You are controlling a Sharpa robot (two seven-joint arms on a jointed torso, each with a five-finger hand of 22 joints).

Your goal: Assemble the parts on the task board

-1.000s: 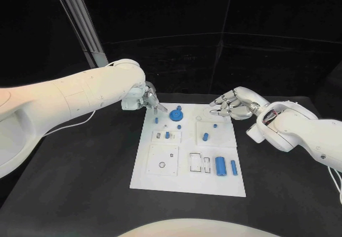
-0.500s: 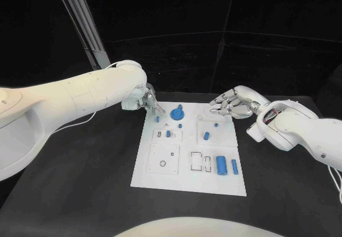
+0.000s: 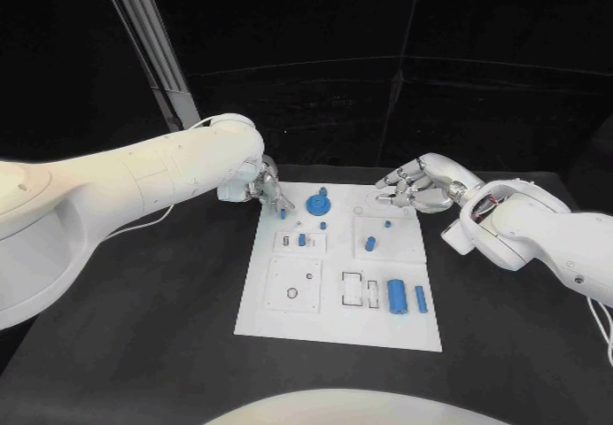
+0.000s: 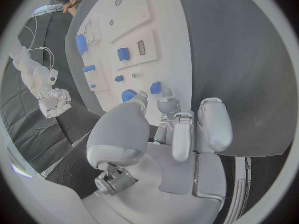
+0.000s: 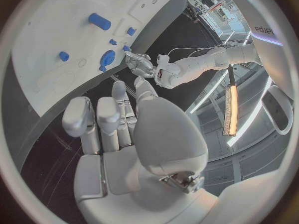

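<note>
left hand point(image 3: 265, 188) at small blue part point(image 3: 281, 212), board's far-left edge point(image 3: 266, 215)

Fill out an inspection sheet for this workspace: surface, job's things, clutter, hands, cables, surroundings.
Surface: black table, dark cloth covering.
Job's things: white task board mid-table; blue parts on it, including a round blue part at the far end and a blue cylinder near the front right.
Clutter: nothing seen.
Hands: left hand at the board's far left corner, fingers at a small blue part, hold unclear; right hand above the far right corner, fingers curled, nothing seen in it.
Cables: white cable beside the left arm.
Surroundings: dark backdrop; metal post behind left.
</note>
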